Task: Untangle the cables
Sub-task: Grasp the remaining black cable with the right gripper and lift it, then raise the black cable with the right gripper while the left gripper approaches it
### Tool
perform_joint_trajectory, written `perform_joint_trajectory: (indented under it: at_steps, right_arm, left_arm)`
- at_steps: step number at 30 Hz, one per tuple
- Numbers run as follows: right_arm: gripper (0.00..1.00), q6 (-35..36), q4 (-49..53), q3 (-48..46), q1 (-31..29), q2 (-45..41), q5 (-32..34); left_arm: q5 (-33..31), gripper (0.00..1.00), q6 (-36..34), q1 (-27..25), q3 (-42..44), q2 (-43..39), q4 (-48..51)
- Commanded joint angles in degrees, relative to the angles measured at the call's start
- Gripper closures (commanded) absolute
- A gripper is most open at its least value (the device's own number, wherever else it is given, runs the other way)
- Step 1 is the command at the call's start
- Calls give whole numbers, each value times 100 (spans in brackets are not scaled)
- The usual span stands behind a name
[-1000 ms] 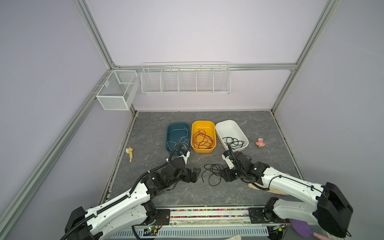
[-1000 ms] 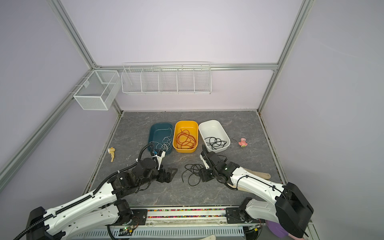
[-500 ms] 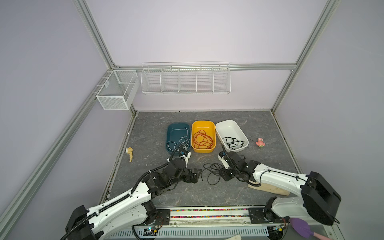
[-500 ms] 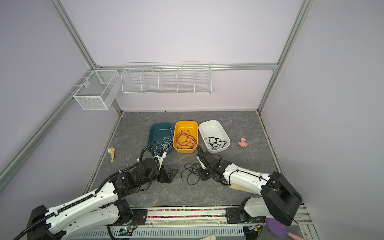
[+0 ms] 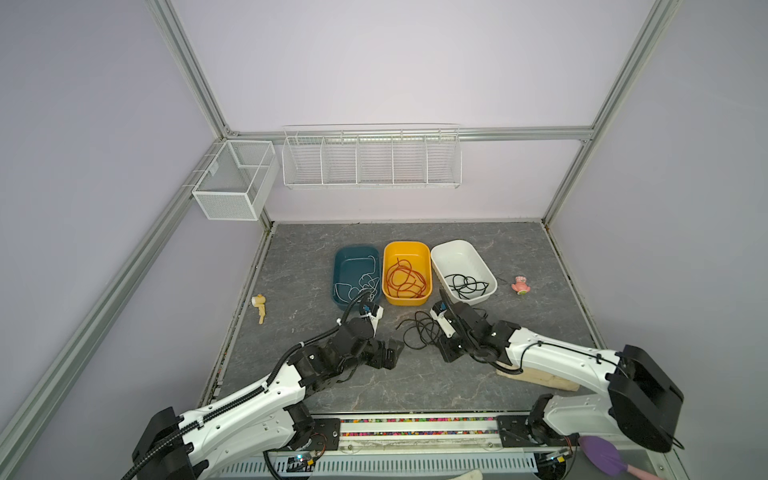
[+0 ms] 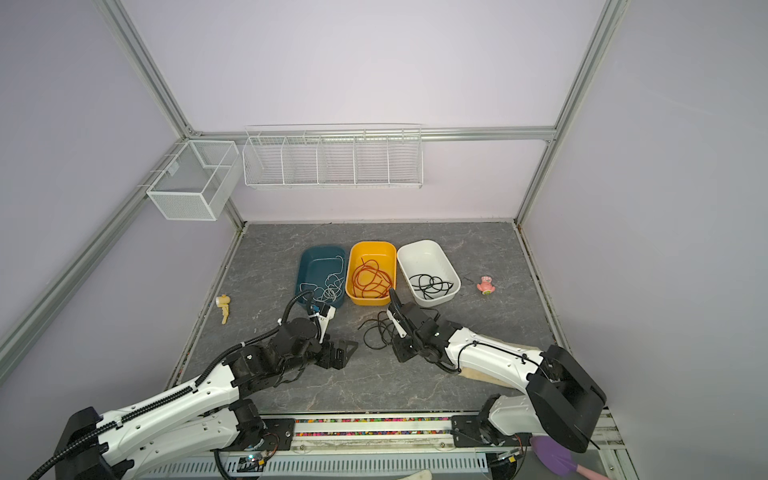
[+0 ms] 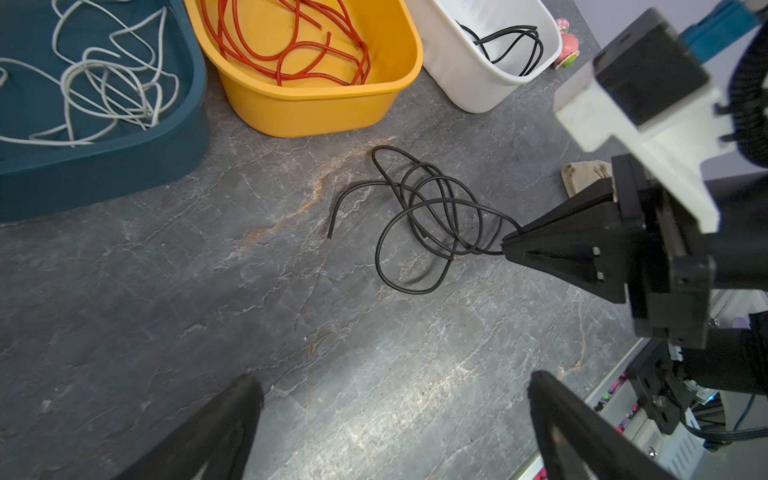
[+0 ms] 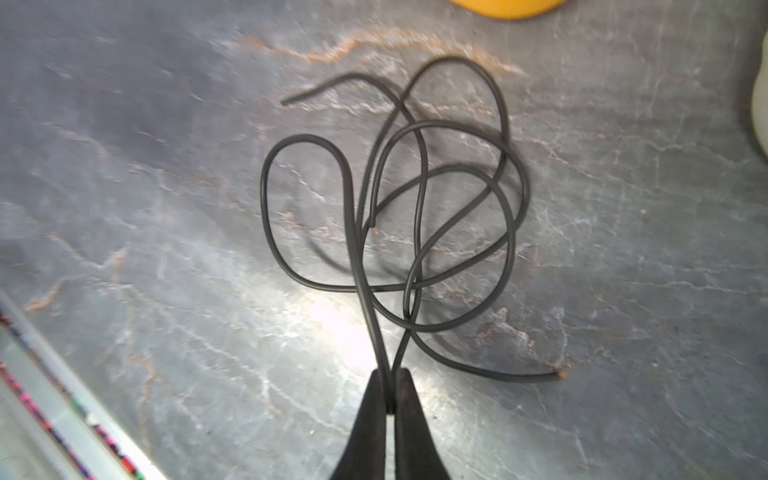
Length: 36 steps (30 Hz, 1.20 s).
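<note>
A loose black cable [image 8: 415,187] lies in tangled loops on the grey table in front of the bins, seen in both top views [image 5: 419,330] [image 6: 376,332]. My right gripper [image 8: 390,372] is shut on two of its strands at the near edge of the tangle [image 7: 432,208]. My left gripper [image 7: 395,382] is open over bare table to the left of the tangle [image 5: 397,347], touching nothing. White cables [image 5: 357,282] lie in the teal bin [image 7: 104,166], red-orange cables [image 5: 405,278] in the yellow bin [image 7: 316,112], another black cable [image 5: 465,284] in the white bin [image 7: 465,79].
A pink toy [image 5: 520,285] sits right of the white bin. A pale yellow toy [image 5: 259,305] lies near the left edge. A beige block [image 5: 536,376] lies under my right arm. Wire baskets [image 5: 370,162] hang on the back wall.
My right gripper has shifted left with the black cable, moving the tangle left and back. The left arm has stayed where it was, open.
</note>
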State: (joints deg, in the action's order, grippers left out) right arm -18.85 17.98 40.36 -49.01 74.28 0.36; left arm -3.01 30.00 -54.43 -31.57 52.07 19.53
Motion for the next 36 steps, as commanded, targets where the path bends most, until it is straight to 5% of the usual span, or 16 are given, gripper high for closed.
perform_joint_trajectory:
  at_steps: [1, 19, 30, 36]
  right_arm:
    - [93, 1, 179, 248, -47, -513, -209]
    - [93, -470, 885, 1173, -48, -1968, -782]
    - [93, -1284, 780, 1273, -51, -2477, -1176]
    - [93, -1648, 528, 1267, -47, -2777, -1336]
  left_arm:
    - [82, 0, 127, -32, 81, 30, -164]
    - [778, 0, 318, -48, 400, -207, -1038]
    - [1059, 0, 327, -50, 1217, -825, -2435]
    - [1126, 0, 1179, -51, 1661, -617, -3954]
